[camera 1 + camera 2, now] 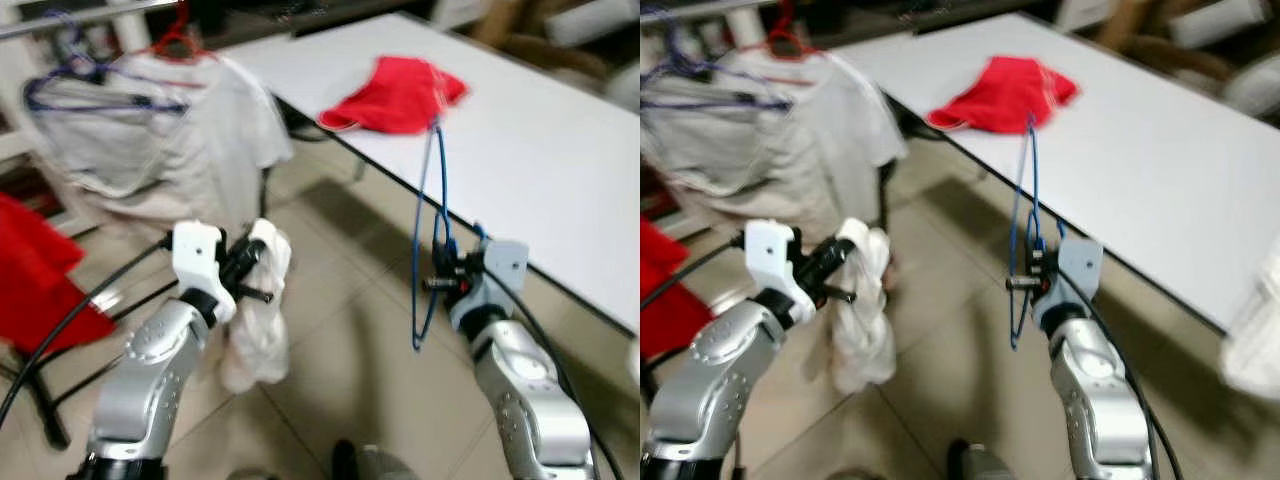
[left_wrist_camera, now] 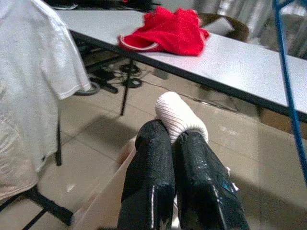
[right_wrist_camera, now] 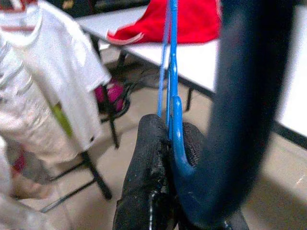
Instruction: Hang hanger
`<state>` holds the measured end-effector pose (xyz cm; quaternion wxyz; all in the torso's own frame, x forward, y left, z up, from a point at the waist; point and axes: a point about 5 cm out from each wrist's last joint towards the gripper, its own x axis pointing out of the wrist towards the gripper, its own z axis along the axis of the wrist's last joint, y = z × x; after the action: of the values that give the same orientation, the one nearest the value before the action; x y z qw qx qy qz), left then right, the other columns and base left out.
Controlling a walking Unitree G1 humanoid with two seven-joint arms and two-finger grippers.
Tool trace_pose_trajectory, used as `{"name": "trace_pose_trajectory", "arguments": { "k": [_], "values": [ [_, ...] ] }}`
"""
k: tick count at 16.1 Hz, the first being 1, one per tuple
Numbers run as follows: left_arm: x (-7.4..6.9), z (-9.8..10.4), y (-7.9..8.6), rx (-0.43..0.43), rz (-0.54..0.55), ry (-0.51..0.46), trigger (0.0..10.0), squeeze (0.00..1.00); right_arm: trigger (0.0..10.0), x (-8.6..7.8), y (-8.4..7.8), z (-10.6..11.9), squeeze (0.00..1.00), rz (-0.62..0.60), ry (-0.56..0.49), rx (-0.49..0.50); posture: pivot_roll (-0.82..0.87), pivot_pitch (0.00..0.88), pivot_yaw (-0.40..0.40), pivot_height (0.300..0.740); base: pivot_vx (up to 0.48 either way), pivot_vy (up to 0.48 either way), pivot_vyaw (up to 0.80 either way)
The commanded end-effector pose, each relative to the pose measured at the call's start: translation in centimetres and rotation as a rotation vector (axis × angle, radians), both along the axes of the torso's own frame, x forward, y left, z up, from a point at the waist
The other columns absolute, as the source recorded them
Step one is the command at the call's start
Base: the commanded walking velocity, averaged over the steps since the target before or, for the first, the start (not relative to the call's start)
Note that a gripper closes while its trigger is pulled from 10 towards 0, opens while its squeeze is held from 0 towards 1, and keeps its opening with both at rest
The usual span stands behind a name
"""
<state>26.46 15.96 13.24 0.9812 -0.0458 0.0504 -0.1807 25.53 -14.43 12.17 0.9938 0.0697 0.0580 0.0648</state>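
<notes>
1. The right hand is clamped on a blue hanger, held upright in the air beside the white table where a red garment lies.
2. The left hand is pinched shut on a bunched white cloth dangling over the floor.
3. The step looks like carrying: the hanger is gripped but not yet hung.
4. Next it seems to need a turn toward the clothes rack at the left, where shirts hang, lifting the hook over the rail.

Head eyes look down over the white table; wrist views (much nearer) share its red cloth.
</notes>
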Motion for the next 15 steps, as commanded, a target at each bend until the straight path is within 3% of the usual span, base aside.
{"name": "trace_pose_trajectory", "arguments": {
  "k": [1,4,7,10,11,13,15],
  "values": [
    [0.06,0.42,-0.38,-0.014,-0.013,0.001,10.0,0.00,10.0,-0.03,-0.35,0.25,0.00,-0.005,-0.004,-0.011,-0.02,0.096,0.000,0.740,0.000,0.000,-0.80],
    [0.11,0.75,-0.71,-0.088,-0.025,0.016,10.0,0.00,10.0,-0.05,-0.47,0.37,0.00,-0.006,-0.006,-0.021,-0.03,0.099,-0.005,0.740,0.000,0.000,-0.80],
    [0.03,0.76,-1.09,-0.009,-0.044,-0.022,10.0,0.00,10.0,-0.03,-0.46,0.48,0.00,-0.004,-0.007,-0.027,-0.03,0.104,-0.004,0.740,0.000,0.000,-0.80],
    [-0.19,0.38,-1.12,-0.115,-0.068,0.066,10.0,0.00,10.0,-0.23,-0.36,0.57,0.00,-0.008,-0.007,-0.033,-0.04,0.117,0.001,0.740,0.000,0.000,-0.80],
    [-0.23,0.19,-1.22,-0.113,-0.071,0.083,10.0,0.00,10.0,-0.26,-0.42,0.52,0.00,-0.009,-0.004,-0.034,-0.04,0.121,0.002,0.740,0.000,0.000,-0.80],
    [-0.21,0.10,-1.21,-0.004,-0.075,0.033,10.0,0.00,10.0,-0.34,-0.34,0.45,0.00,-0.011,0.001,-0.034,-0.04,0.128,0.009,0.740,0.000,0.000,-0.80],
    [0.33,0.34,-0.89,-0.021,-0.014,0.002,10.0,0.00,10.0,-0.41,-0.28,0.43,0.00,-0.013,0.002,-0.034,-0.05,0.128,0.019,0.740,0.000,0.000,-0.80]
  ]
}}
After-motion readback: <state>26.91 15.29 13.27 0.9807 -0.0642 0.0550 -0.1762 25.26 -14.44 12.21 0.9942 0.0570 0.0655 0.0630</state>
